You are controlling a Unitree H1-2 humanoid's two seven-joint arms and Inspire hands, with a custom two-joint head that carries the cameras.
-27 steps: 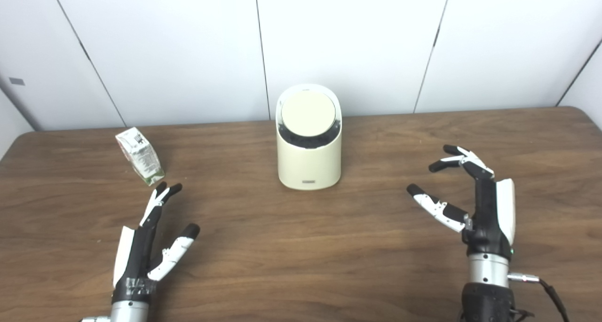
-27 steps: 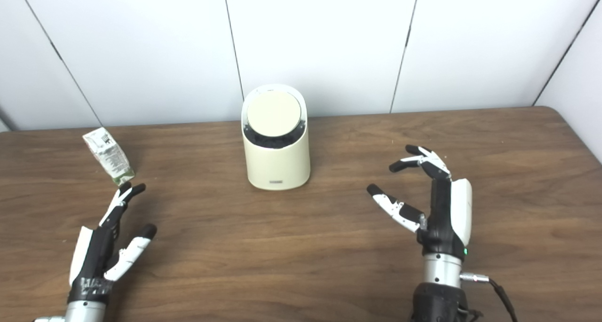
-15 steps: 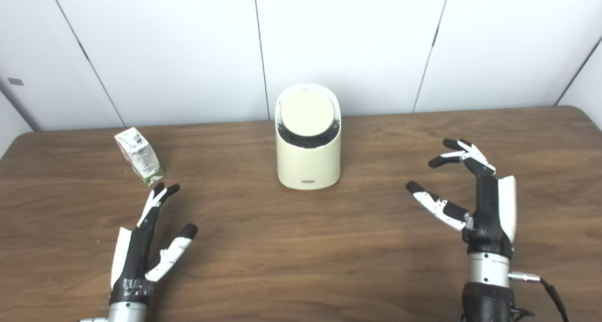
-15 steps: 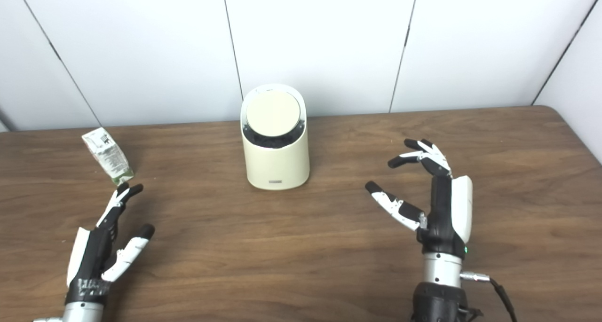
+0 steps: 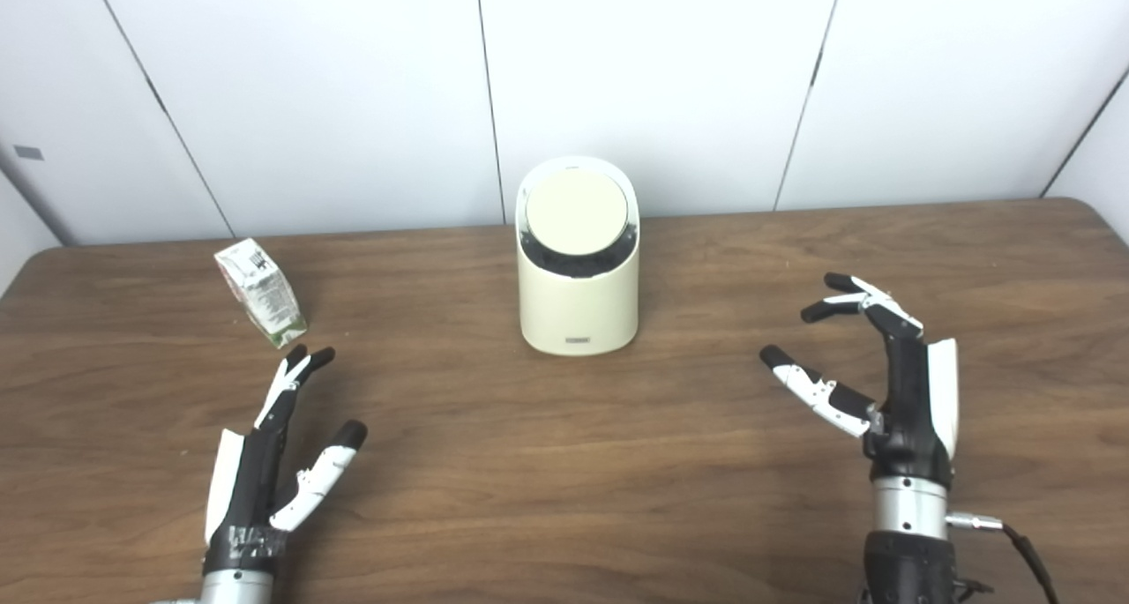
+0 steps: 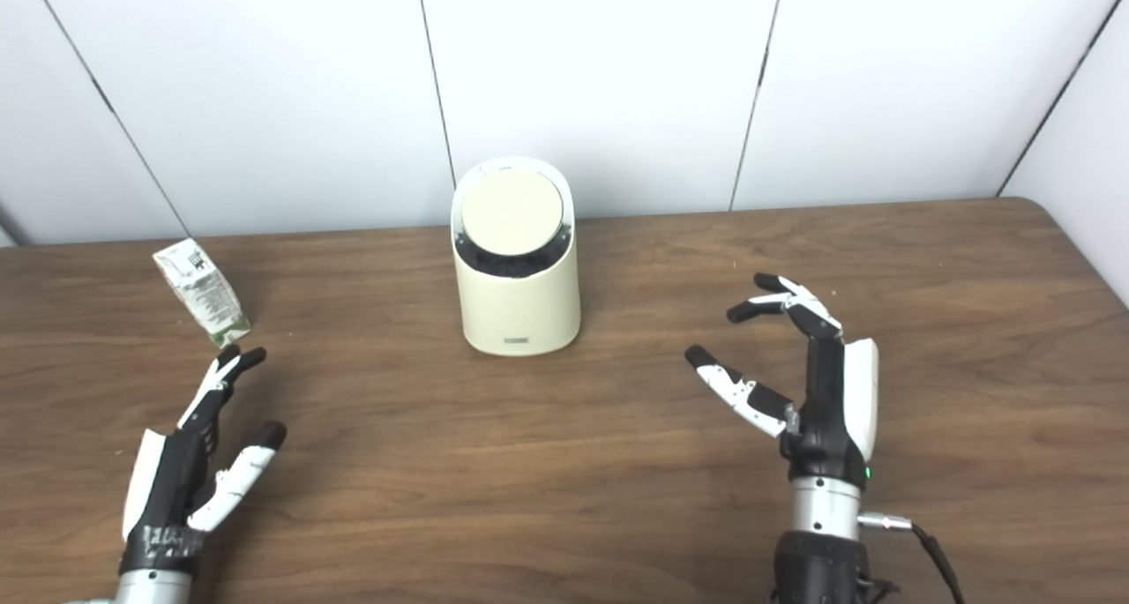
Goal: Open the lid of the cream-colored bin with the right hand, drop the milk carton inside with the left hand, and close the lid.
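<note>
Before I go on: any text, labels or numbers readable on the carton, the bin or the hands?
Nothing can be read.
Milk carton: printed panel, too small and blurred to read.
Cream bin: small dark label low on its front, unreadable.
Left hand: pale marks on the dark wrist band, unreadable.
Right hand: no text visible.

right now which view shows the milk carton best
The left eye view: the milk carton sits further in from the picture's edge, printed side clear. The right eye view shows the same carton whole, only nearer the left border.
</note>
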